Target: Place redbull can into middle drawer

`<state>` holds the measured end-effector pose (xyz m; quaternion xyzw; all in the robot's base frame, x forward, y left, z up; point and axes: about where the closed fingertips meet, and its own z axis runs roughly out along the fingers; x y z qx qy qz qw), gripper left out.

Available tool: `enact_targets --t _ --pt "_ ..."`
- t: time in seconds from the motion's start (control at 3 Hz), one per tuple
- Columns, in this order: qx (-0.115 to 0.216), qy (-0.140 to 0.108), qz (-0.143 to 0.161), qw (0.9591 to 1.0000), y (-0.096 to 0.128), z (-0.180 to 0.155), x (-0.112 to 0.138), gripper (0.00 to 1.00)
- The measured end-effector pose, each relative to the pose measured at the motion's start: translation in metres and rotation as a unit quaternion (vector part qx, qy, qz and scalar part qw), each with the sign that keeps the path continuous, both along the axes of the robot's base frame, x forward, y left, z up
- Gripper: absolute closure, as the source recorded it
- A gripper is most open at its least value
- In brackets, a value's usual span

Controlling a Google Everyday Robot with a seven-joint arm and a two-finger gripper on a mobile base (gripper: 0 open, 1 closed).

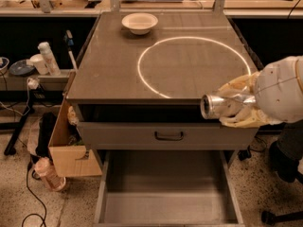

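The grey cabinet [142, 74] stands on a speckled floor, its top marked with a white ring. At its front right edge the gripper [235, 109] hangs with its beige fingers [236, 86] clamped on the redbull can [218, 106], which lies sideways. It should probably carry the can out past the handled drawer front [118, 135] and let go only when low over the open middle drawer [165, 195].

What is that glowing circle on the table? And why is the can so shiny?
Camera view: a thin bright ring of light lies on the dark table top, its source out of sight; the can glints at its end, held sideways in the hand at the table's front right edge; the open drawer below sits in dim shadow.
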<state>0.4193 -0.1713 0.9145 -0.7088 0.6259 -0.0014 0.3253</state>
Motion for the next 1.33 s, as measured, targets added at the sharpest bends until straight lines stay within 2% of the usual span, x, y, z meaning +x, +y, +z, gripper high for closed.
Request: enact_targets --t 0.33,0.67,1.33 --pt "-0.011 0.029 0.010 0.9995 0.006 -0.025 -0.024 1.00" --pt "-0.011 0.028 0.012 0.9995 0.013 -0.033 -0.030 1.00" --pt "-0.052 0.049 -0.015 0.9973 0.029 -0.077 -0.054 1.00"
